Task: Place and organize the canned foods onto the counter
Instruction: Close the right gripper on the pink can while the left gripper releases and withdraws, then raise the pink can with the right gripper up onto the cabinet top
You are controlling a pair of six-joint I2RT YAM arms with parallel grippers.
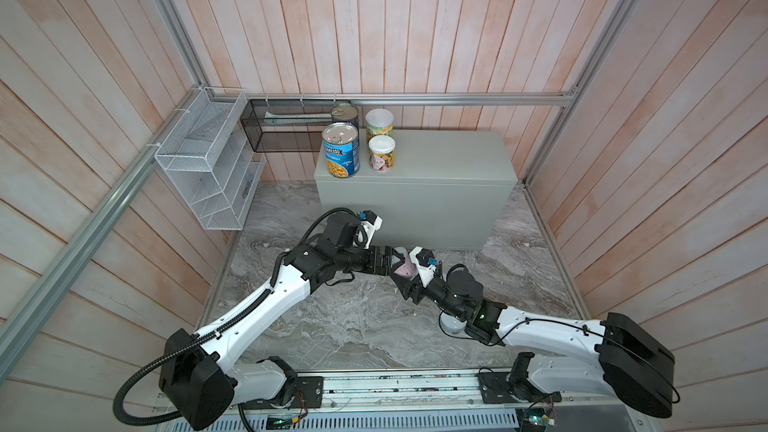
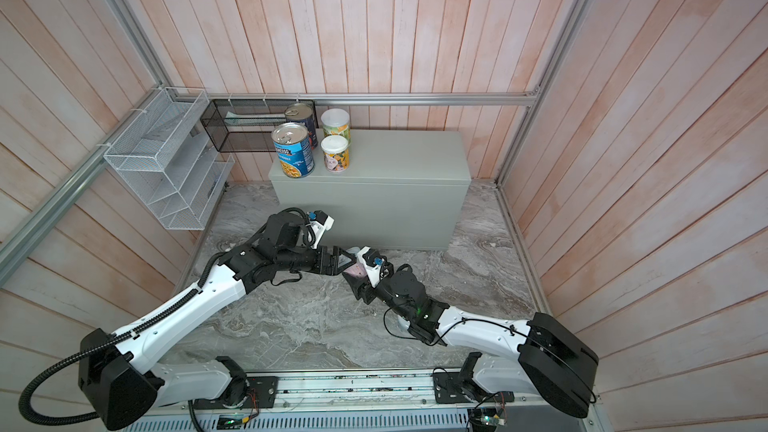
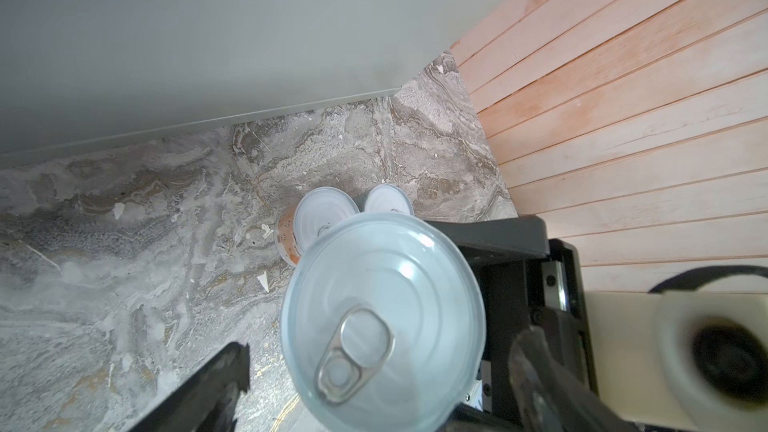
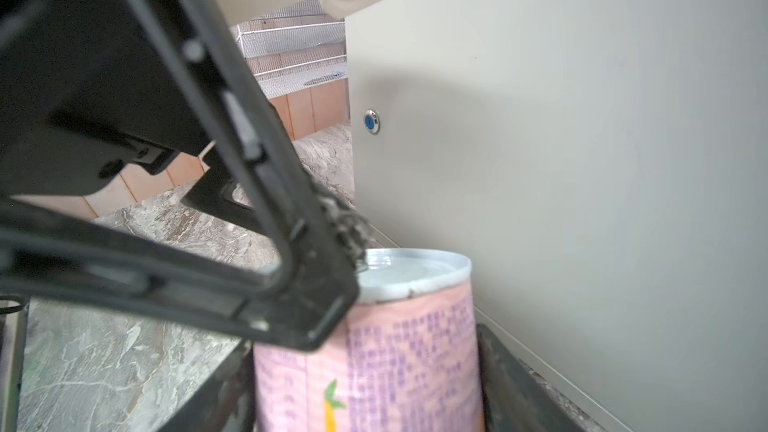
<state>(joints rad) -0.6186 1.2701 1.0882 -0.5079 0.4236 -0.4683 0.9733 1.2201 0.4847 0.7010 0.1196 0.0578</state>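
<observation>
Step in hand: reads as a hand-over in front of the counter [image 1: 449, 155], with the pink can [image 1: 402, 271] caught between the two arms and the right side in charge of it.
Left gripper: the left gripper [image 1: 394, 261] has its jaws spread wide. The left wrist view shows a gap between one finger and the can's pull-tab lid, so it grips nothing.
Right gripper: the right gripper [image 4: 365, 388] is clamped on the pink can's side wall, a finger on each flank in the right wrist view.
Pink can: lid up and slightly tilted, close to the counter's front face and below its top. It appears clear of the marble surface [image 1: 353, 326].
On the counter: four cans stand in a two-by-two block at the left end. The Progresso can [image 1: 340, 150] is in front of another metal-topped can [image 1: 345, 115], with two white-lidded cans [image 1: 382, 154] beside them.
Waiting: two short cans [image 3: 326, 214] stand side by side on the marble under the right arm. I cannot see a fourth.
Progress: I'd call it about half done.
Next move calls for: the left arm to back away clear of the lid. The right arm then has to lift the can above the counter's front edge and set it upright on the bare stretch just right of the block, without nudging the white-lidded pair.
</observation>
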